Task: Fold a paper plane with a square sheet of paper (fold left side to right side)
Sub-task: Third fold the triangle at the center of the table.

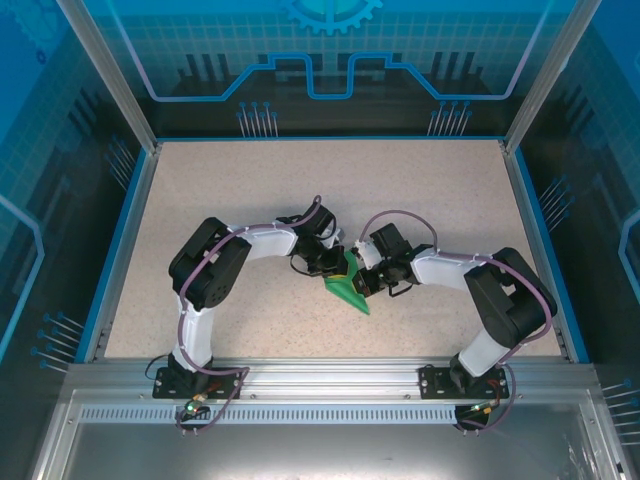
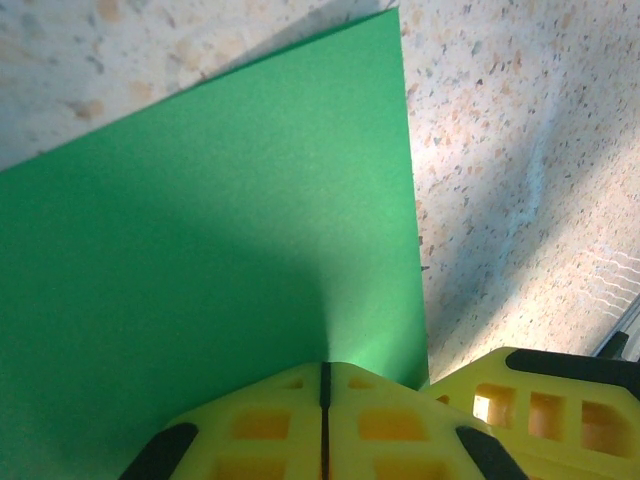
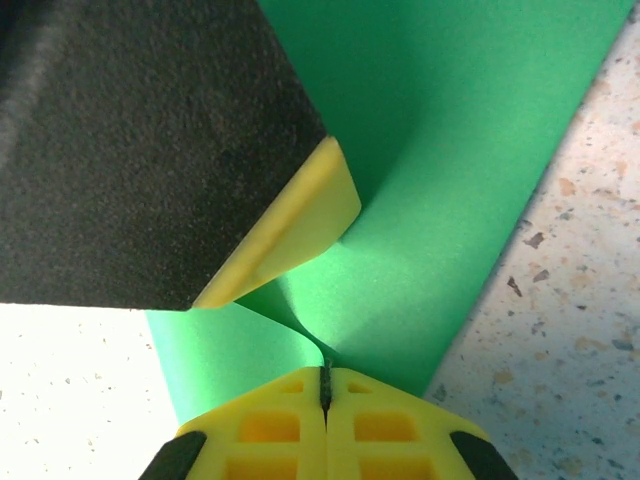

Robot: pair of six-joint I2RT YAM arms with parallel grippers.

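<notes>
Yellow fingertips (image 3: 262,428) of the right tool (image 3: 325,385) sit closest in its wrist view, pressed flat together with a curled lip of the green paper (image 3: 450,140) caught in the seam between them, so this tool is fully closed and has hold of the paper. From the left wrist, the left tool (image 2: 325,400) is closed just as tightly, and the paper spreads away from its tips as a broad tilted face. Whether those tips pinch a ridge of it or only rest against it is hard to tell from this angle. Seen from above, the paper is a creased, pointed shape at the middle of the speckled bench (image 1: 250,180), directly between the two tools and touching both. Its long axis runs from the gap between them toward the near edge, with the tip leaning slightly to the right. Neither arm is meaningfully nearer, since both tools meet at the paper's wide end. For a left-to-right fold, I judge that the flap on the left tool's side has to swing over that axis toward the right tool, which would act as the anchor.
</notes>
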